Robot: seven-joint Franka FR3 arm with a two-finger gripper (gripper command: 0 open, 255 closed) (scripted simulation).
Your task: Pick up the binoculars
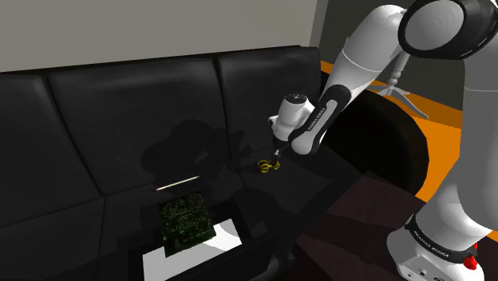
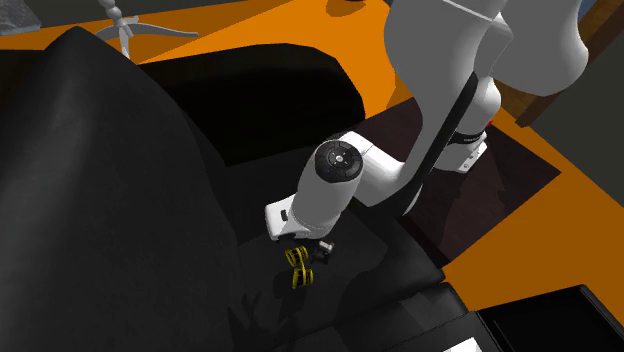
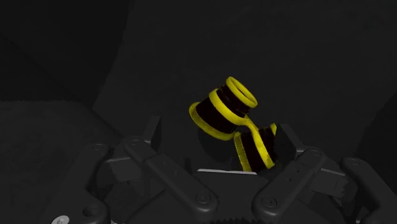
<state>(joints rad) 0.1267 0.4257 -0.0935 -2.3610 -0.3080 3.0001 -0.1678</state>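
Right over the binoculars now with a wide-open gripper, clasping nothing yet.

Lying low on the black sofa seat cushion, slanted across the gap between the black fingers and nearer one than the other, touching neither as far as can be told. Straddled that way, presumably, to close across one yellow-ringed barrel. Reaching in from the shoulder view's right on the white arm, forearm sloping down, wrist turned to aim almost straight down at the cushion. Looks to want a little centring before squeezing; might skid sideways otherwise.
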